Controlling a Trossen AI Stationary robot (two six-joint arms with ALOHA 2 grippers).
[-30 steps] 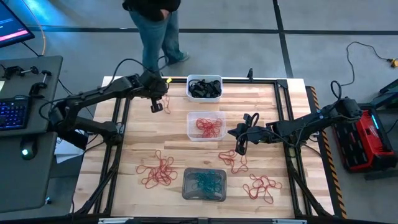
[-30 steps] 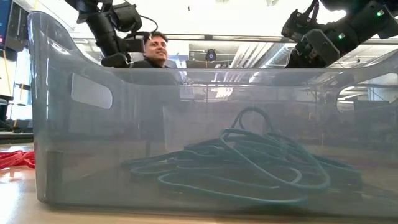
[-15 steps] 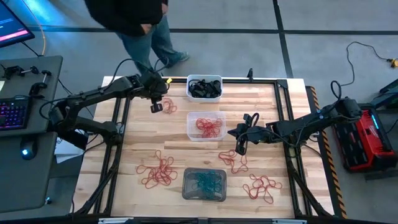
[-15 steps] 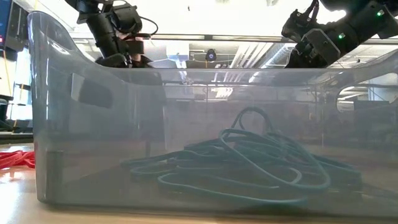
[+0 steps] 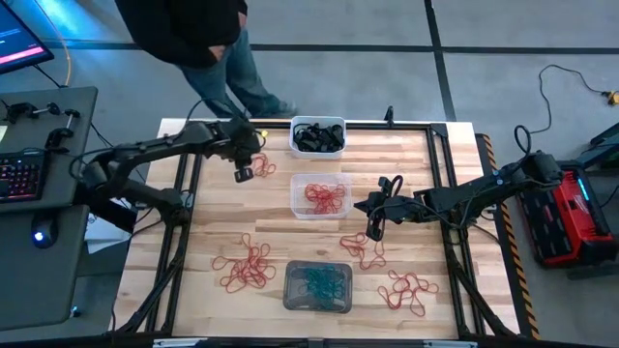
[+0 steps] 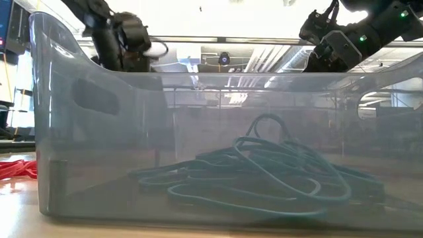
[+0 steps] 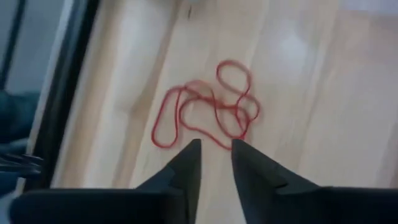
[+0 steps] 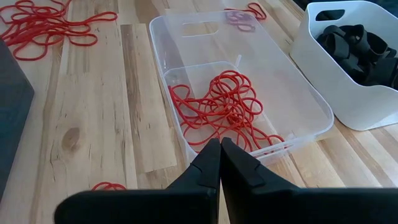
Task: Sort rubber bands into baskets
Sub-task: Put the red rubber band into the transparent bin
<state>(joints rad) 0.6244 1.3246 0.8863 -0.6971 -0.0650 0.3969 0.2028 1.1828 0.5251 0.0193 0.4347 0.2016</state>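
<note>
The left gripper (image 7: 216, 155) is hovering with its fingers slightly apart, holding nothing, just above a tangle of red rubber bands (image 7: 208, 109) lying on the table (image 5: 193, 232) left of the white basket (image 5: 317, 135). The right gripper (image 8: 220, 155) is waiting, fingers pressed together, beside the clear basket (image 8: 186, 37) of red bands.

Red rubber bands (image 5: 245, 270) loose on table, three baskets (image 5: 318, 286) part-filled

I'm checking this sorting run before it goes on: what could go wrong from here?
The left gripper hangs open over a tangled cluster of red bands, so it may lift several or snag. That cluster lies near the white basket of black bands, so it could be dropped there instead of the clear basket.
</note>
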